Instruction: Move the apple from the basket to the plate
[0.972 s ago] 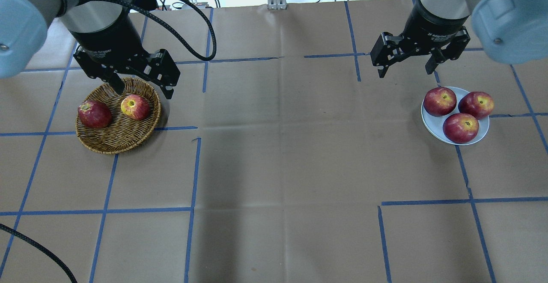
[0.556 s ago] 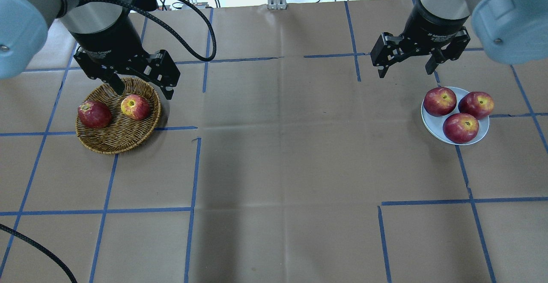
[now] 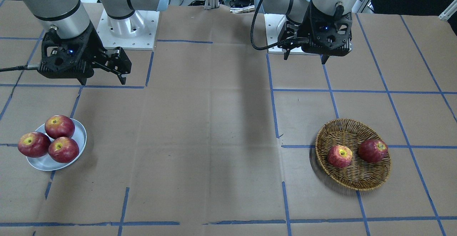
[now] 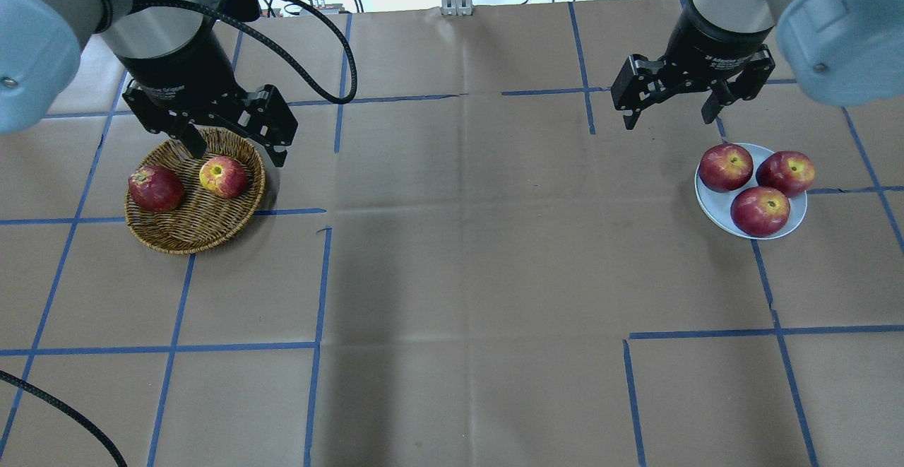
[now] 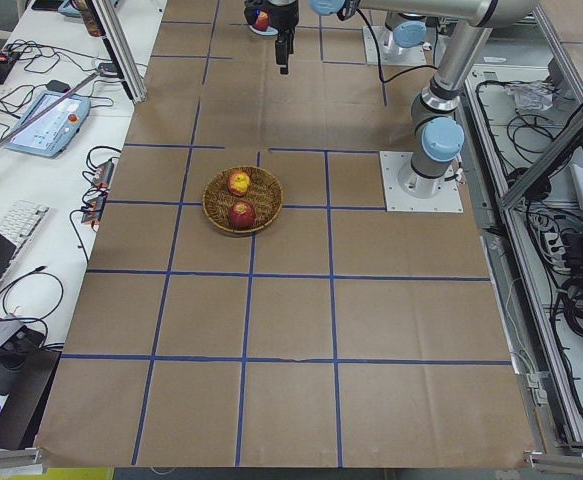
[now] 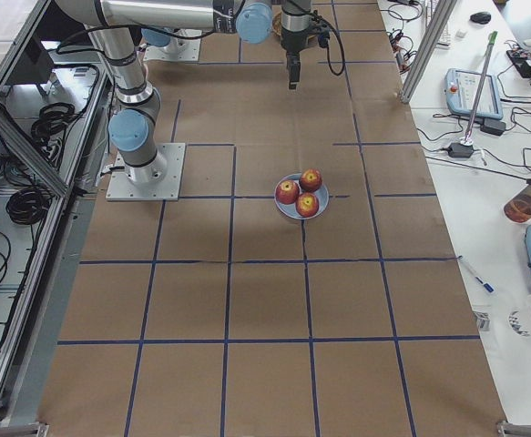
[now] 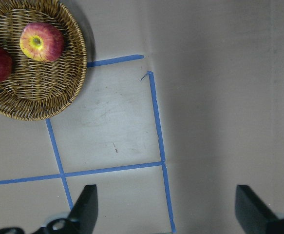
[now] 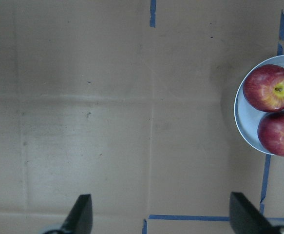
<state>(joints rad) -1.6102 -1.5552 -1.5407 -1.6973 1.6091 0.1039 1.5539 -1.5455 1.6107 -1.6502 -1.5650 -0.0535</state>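
The apple (image 4: 223,176), pinkish-red with yellow streaks, lies in the wicker basket (image 4: 191,241) beside a darker red apple (image 4: 155,188). It also shows in the front view (image 3: 340,156) and the left wrist view (image 7: 42,41). My left gripper (image 4: 236,152) is open and empty, high above the basket's far rim. The pale blue plate (image 4: 713,202) at the right holds three red apples. My right gripper (image 4: 667,119) is open and empty, above the table beyond and left of the plate. The plate's edge shows in the right wrist view (image 8: 244,122).
Brown paper with blue tape lines (image 4: 318,276) covers the table. The arm bases (image 3: 125,29) stand at the table's robot side. A black cable (image 4: 311,22) loops off the left wrist. Keyboards and devices lie off the table's ends in the side views.
The left gripper has not moved. The apples, basket, plate and right gripper have not moved.
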